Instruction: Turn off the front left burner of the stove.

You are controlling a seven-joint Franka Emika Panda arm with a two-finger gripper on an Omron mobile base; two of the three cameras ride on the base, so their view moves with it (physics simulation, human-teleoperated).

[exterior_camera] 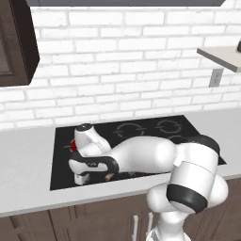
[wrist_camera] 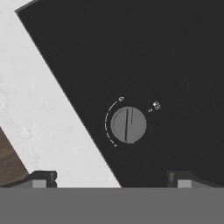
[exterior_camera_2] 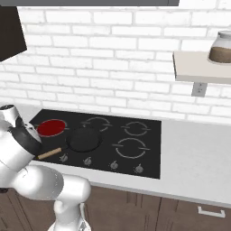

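Grey worktop carries the stove. Front left burner glows red beside a black frying pan. Gripper hangs spread wide above a grey knob, apart from it, near the stove's corner.

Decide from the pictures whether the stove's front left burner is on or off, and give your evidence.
On. In the right base view the front left burner glows red, while the stove's other ring-marked zones are plain black.
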